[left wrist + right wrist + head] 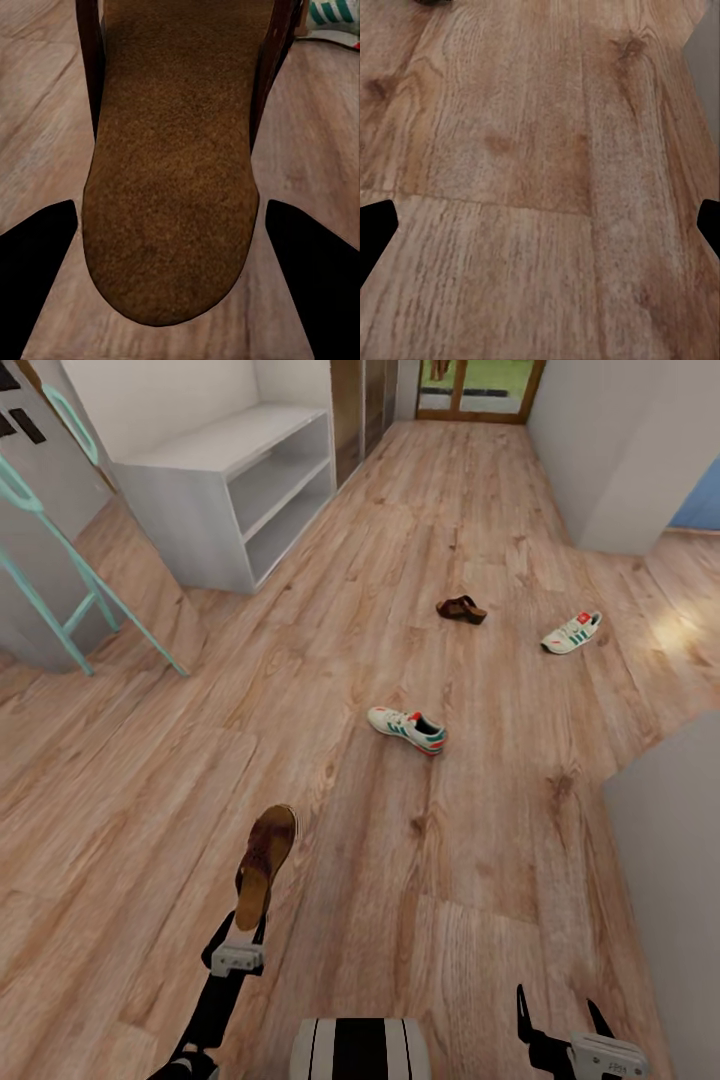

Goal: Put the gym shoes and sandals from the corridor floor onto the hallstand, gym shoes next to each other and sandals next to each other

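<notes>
L gripper (243, 932) pinches one sandal (264, 863) by its heel, above the floor (480, 840). R gripper (565, 1020) spread, nothing in it. Other sandal (461, 609) and both sneakers (near (407, 729), far (572, 632)) lie on floor, well apart; rack (225, 485) far left.

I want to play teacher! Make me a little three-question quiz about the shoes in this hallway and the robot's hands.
1. True or false: the left gripper is shut on a sandal.
2. How many shoes lie on the corridor floor? A) one B) three C) five
3. Fill in: the hallstand shelves hold ___ shoes.

Key: 1 true. 2 B: near gym shoe, far gym shoe, second sandal. 3 no.
</notes>
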### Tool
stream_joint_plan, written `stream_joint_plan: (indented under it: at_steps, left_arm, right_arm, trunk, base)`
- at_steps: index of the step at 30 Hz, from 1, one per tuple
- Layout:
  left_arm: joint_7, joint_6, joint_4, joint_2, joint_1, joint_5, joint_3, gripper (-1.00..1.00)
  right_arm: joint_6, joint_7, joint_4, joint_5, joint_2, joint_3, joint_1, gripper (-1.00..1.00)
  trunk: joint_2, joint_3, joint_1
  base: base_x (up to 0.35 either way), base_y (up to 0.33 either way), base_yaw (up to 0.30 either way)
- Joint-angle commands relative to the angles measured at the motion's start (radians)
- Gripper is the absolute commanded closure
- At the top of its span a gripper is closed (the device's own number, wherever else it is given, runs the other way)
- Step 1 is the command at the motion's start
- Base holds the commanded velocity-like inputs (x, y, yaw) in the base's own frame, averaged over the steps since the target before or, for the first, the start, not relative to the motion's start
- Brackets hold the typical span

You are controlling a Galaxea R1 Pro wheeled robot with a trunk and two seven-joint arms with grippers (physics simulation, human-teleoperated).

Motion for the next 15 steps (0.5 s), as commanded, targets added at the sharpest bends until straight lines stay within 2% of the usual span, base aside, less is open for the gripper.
stream_joint_plan:
  at_steps: [1,6,10,15]
  left_arm:
    - [0.000,-0.010,-0.001,0.001,0.005,-0.001,0.000,1.00]
    - [0.003,-0.014,-0.003,0.005,0.017,0.005,0.007,1.00]
    - [0.007,-0.014,-0.004,0.006,0.022,0.040,0.008,1.00]
    - [0.005,-0.014,-0.005,0.007,0.023,0.058,0.008,1.00]
  right_arm:
    - [0.000,0.000,0.001,0.000,0.000,0.000,0.000,-1.00]
    - [0.000,0.000,0.002,0.001,-0.001,0.001,0.000,-1.00]
    - [0.000,0.000,0.003,0.000,-0.001,0.001,-0.001,-1.00]
    - [0.000,0.000,0.003,0.001,-0.002,0.001,-0.001,-1.00]
  trunk:
    - [0.000,0.000,0.000]
    - [0.000,0.002,0.000]
    - [0.000,0.002,0.000]
    - [0.000,0.002,0.000]
  base:
    - [0.000,0.000,0.193]
    - [0.000,0.000,0.097]
    - [0.000,0.000,0.034]
    - [0.000,0.000,0.013]
